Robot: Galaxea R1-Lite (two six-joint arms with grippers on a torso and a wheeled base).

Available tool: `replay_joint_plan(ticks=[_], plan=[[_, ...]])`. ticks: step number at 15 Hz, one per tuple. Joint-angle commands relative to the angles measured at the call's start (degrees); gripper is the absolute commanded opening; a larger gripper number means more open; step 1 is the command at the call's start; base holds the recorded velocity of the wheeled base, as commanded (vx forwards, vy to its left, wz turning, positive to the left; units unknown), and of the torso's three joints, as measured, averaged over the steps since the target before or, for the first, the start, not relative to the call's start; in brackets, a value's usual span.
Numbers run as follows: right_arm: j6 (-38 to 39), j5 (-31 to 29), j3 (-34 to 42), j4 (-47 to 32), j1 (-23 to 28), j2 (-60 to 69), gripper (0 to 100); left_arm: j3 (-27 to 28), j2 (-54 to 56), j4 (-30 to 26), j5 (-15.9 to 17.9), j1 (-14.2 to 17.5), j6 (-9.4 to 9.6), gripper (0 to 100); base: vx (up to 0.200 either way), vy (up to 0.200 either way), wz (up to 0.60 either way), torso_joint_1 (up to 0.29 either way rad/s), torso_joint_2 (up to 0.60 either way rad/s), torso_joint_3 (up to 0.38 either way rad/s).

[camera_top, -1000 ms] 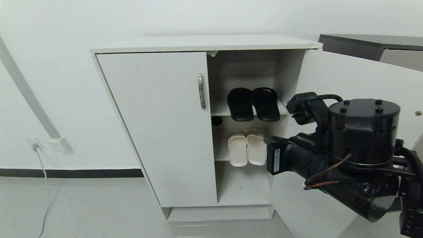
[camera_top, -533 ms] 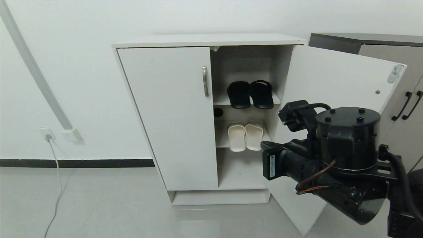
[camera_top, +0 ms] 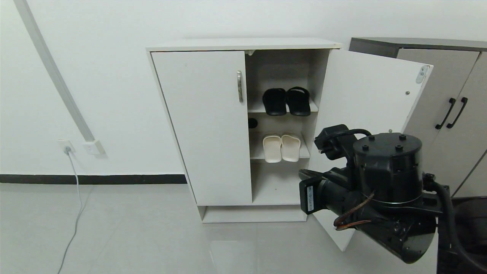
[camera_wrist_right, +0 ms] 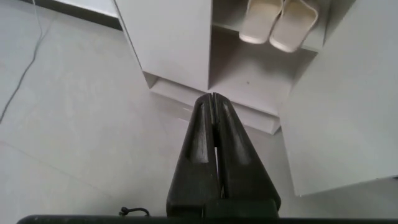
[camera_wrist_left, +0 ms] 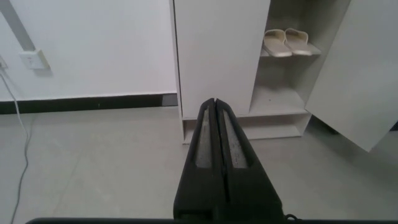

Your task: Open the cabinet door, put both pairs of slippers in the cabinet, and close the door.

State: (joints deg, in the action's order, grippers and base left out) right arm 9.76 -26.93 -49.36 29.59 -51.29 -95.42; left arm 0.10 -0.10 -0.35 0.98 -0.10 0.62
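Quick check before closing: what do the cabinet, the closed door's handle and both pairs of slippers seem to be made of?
Cabinet: probably white laminated board, matte flat panels.
Handle: metal, going by its grey sheen.
Black slippers: likely moulded rubber or foam, matte, one-piece.
Cream slippers: same moulded look, probably foam plastic.

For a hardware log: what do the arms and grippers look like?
The right arm is black: drum-shaped joint housing with bolts, a white label, a reddish braided cable. The left gripper and right gripper are matte black, long and tapering.
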Motion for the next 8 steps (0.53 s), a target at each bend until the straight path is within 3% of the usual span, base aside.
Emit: replay_joint_plan(ticks=[1,8], plan=[[-0.1,-0.1,0.1,0.0,0.0,-0.3,0,0.0,0.0,0.0,0.0,0.0,-0.01,0,0.000,0.000,0.00,0.000,0.00,0.000],[-0.1,-0.1,0.1,0.0,0.1,-1.0,0,0.0,0.0,0.0,0.0,0.0,-0.01,0,0.000,0.000,0.00,0.000,0.00,0.000]])
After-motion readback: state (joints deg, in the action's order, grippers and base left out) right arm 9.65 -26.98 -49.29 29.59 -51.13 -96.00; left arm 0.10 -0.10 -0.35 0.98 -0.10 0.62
